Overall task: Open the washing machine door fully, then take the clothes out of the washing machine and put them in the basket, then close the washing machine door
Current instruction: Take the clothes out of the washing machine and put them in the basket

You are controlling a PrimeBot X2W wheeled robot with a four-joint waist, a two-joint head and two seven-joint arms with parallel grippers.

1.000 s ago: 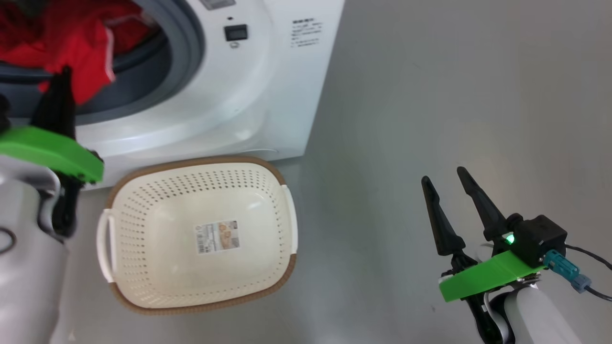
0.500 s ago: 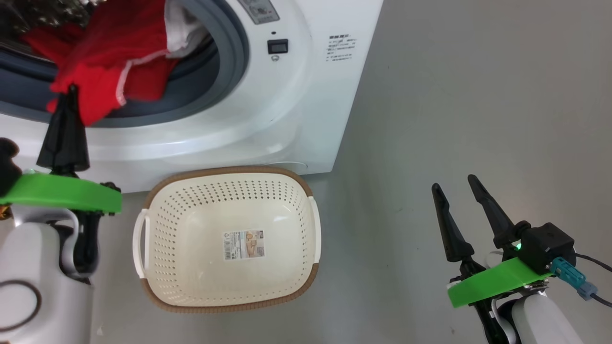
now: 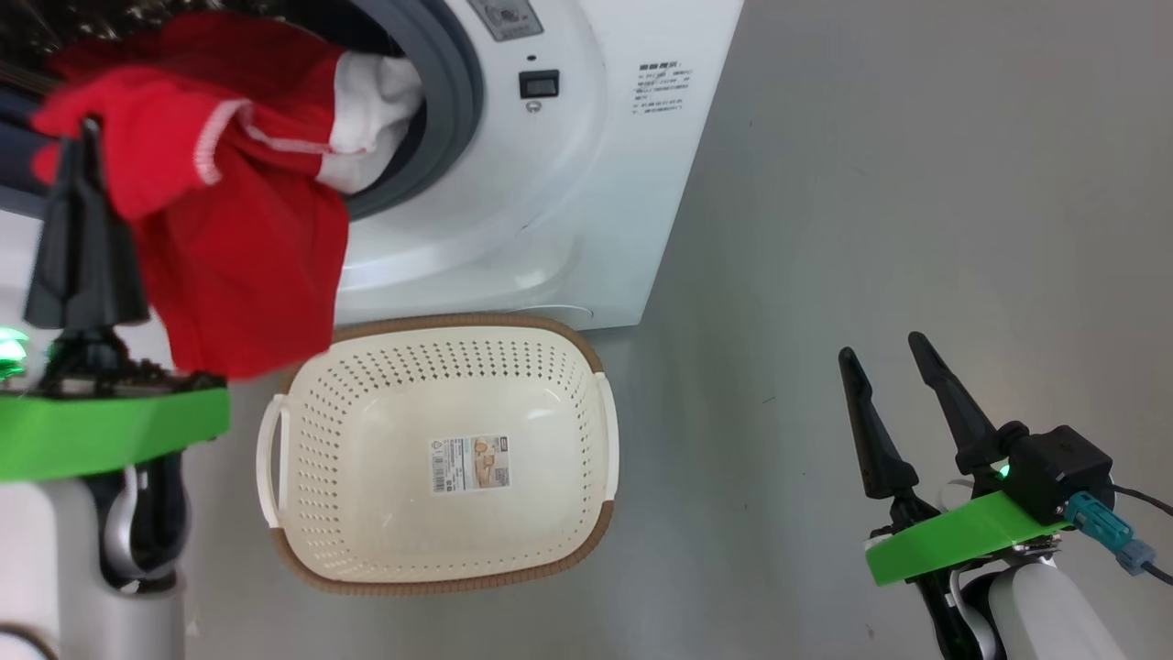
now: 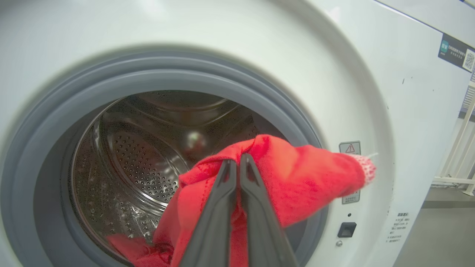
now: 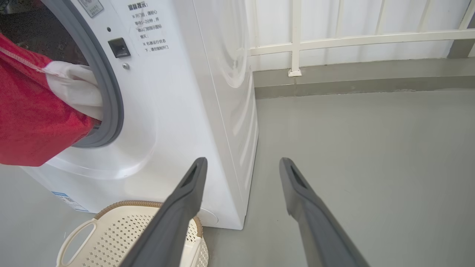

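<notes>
Midway through unloading, the left gripper (image 4: 237,161), clamped on a red jersey (image 3: 243,275), holds it half out of the washing machine (image 3: 550,211); next it likely must swing to the basket (image 3: 440,323) at the machine's foot and let go, while the right gripper (image 3: 880,353) hangs splayed alongside.
</notes>
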